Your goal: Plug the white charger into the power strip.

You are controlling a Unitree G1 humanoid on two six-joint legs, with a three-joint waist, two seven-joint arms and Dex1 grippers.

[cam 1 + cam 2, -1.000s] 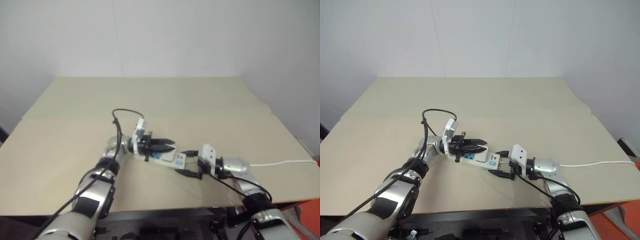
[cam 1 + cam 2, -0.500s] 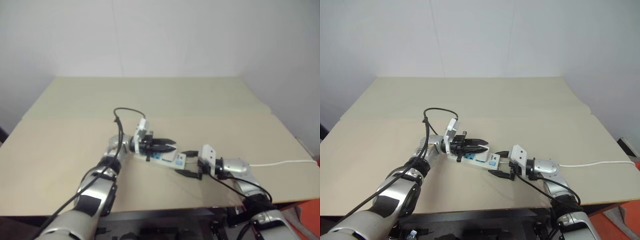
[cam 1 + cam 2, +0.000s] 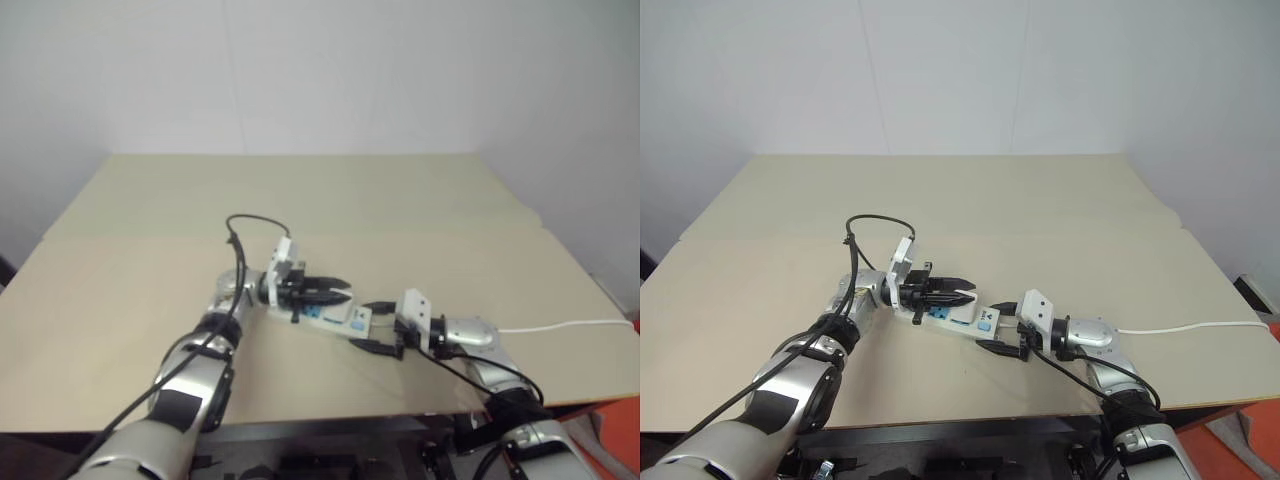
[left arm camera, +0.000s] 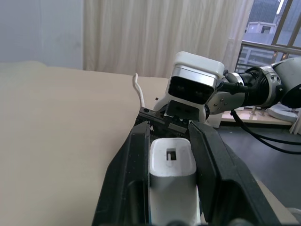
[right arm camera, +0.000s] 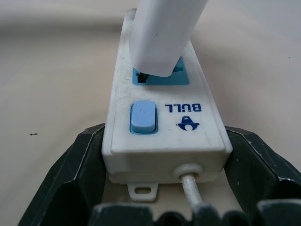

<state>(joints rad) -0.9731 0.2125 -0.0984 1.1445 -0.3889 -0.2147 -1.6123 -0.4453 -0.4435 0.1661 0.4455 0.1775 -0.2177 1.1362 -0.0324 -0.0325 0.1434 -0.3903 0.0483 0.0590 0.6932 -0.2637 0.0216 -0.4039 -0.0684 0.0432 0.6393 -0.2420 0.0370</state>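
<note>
Two risks as we see it: the left claw (image 4: pixel 169 179), clenched on the white charger (image 4: pixel 172 162), has it tilted over the socket next to the switch on the power strip (image 5: pixel 162 113), so prongs may jam or skid the strip if we push w/o squaring up. Right claw (image 5: pixel 164 188) brackets the strip's cord end, jaws wide, clamping it to hold it steady. Strip sits near the tabletop (image 3: pixel 990 200) front edge; lots of room behind.
</note>
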